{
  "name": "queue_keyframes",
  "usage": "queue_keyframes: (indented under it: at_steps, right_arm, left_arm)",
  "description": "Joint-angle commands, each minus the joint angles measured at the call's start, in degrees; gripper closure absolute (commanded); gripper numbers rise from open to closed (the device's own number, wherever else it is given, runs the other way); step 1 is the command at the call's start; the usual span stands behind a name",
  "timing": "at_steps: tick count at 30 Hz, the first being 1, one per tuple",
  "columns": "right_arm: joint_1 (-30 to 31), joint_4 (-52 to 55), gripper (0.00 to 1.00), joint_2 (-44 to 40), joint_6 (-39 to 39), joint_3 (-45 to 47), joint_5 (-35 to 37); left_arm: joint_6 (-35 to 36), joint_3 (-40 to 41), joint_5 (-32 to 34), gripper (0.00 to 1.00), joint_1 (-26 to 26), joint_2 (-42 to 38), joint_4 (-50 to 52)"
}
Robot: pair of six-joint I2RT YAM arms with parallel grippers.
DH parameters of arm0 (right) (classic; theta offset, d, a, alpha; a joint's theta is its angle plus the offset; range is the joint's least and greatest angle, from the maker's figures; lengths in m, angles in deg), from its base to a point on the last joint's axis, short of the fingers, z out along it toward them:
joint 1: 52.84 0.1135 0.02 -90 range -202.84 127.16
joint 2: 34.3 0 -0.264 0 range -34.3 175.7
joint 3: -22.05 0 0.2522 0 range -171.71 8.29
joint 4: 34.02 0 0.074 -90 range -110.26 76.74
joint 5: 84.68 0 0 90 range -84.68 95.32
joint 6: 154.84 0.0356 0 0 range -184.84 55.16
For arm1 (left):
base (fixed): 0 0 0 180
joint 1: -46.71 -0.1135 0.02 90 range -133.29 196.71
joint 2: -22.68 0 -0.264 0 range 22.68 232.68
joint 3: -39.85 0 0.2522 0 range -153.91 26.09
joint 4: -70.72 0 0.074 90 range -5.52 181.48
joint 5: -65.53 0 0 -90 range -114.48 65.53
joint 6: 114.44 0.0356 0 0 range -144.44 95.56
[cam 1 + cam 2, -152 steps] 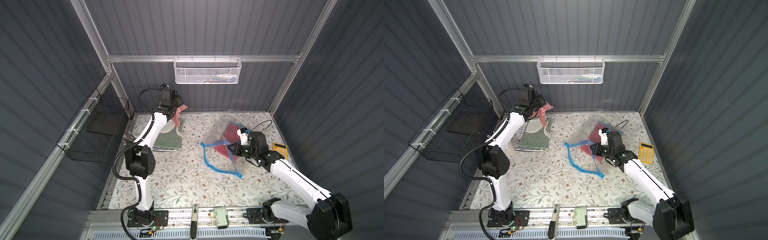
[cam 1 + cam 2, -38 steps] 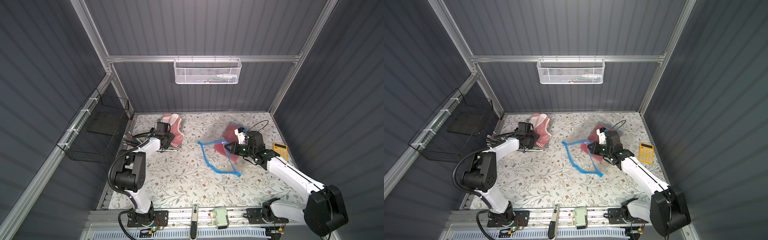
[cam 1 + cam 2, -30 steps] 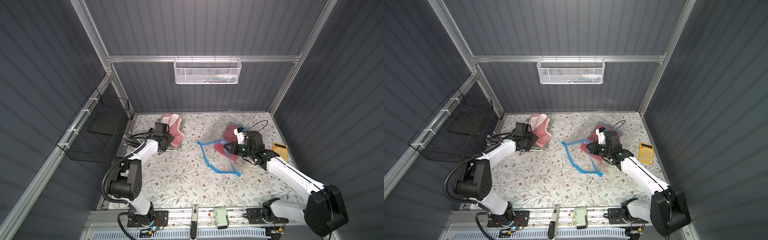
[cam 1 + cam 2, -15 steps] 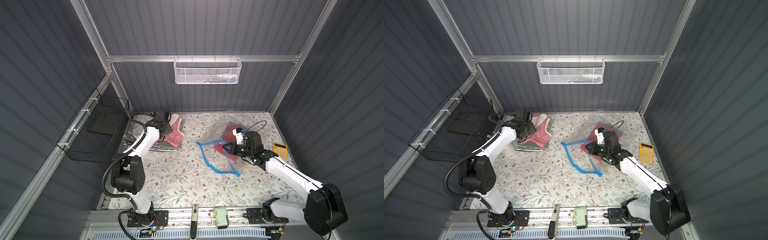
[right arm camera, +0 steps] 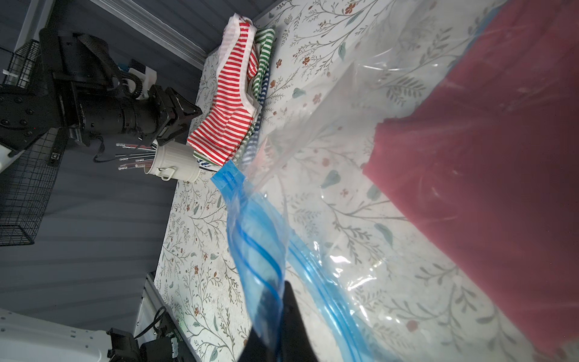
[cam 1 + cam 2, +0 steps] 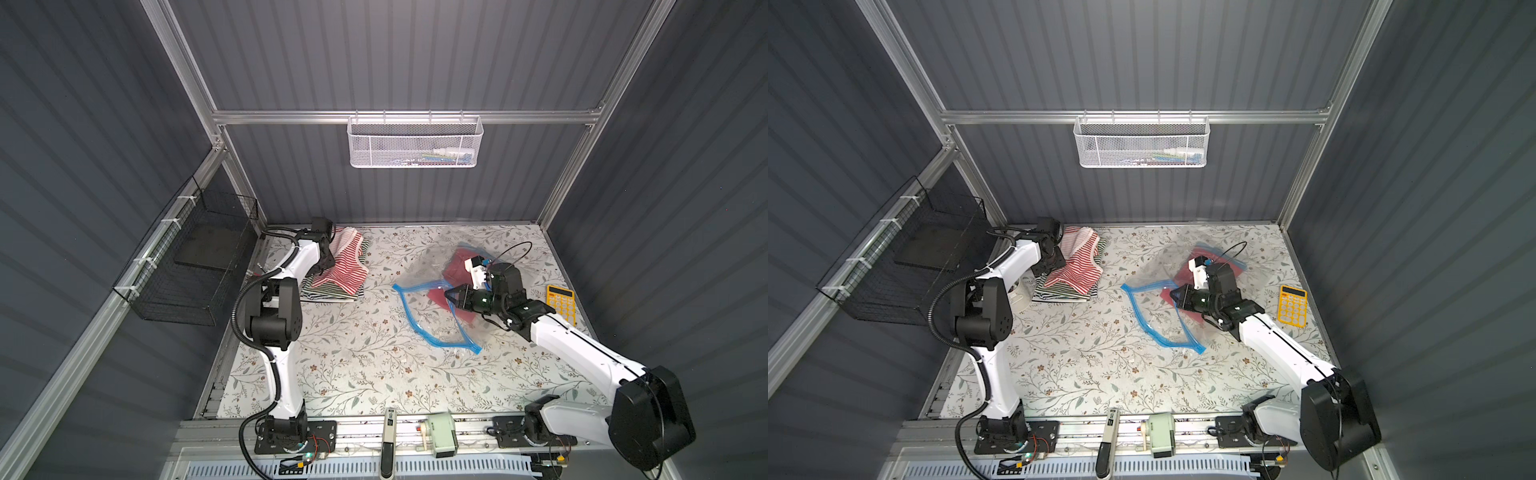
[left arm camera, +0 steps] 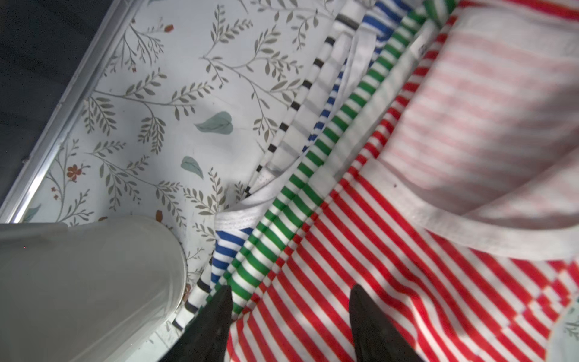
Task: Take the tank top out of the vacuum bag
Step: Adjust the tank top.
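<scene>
Over the dropped tank top (image 6: 345, 266), left end effector (image 7: 289, 291) hangs open, empty; right end effector (image 6: 449, 296) stays clamped on vacuum bag (image 5: 253, 244).

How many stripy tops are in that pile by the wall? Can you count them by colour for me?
Red-striped tank top: 1
Green-striped tank top: 1
Blue-striped tank top: 1
Black-striped tank top: 1
Total: 4, going by the edges that show in the left wrist view.
</scene>
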Motion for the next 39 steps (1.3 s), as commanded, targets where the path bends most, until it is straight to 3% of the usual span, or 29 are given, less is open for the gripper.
queue_keyframes:
  at_steps: [1, 10, 17, 23, 28, 32, 35, 39]
  right_arm:
    - [0.41, -0.56, 1.00, -0.30, -0.14, 0.74, -0.03]
    - [0.55, -0.84, 1.00, 0.13, 0.07, 0.37, -0.37]
    - [0.88, -1.26, 1.00, 0.77, 0.53, 0.34, -0.48]
    - [1.05, -1.67, 1.00, 1.07, 0.76, 0.08, -0.52]
    - [1.32, -1.84, 1.00, 1.06, 0.78, 0.17, -0.58]
    - [1.29, -1.40, 1.00, 0.63, 0.55, 0.39, -0.33]
    - [1.31, -1.27, 1.00, 0.34, 0.53, 0.52, -0.21]
    - [1.32, -1.31, 1.00, 0.37, 0.64, 0.39, -0.37]
  left_arm:
    - [-0.51, 3.35, -1.06, 0.41, -0.86, -1.47, 0.01]
    - [1.20, 8.40, -7.18, 0.44, -2.67, -2.60, -3.29]
    - [1.38, 9.77, -9.47, 0.63, -2.76, -4.05, -4.12]
    - [0.26, 11.35, -9.52, 0.63, -2.67, -5.40, -4.17]
    - [0.22, 11.52, -10.43, 0.78, -2.67, -4.69, -4.49]
    - [0.06, 11.35, -10.44, 0.80, -2.67, -4.04, -4.53]
    - [0.21, 10.94, -9.94, 0.99, -2.67, -4.05, -4.40]
    - [1.10, 9.21, -8.58, 1.00, -2.67, -4.32, -3.14]
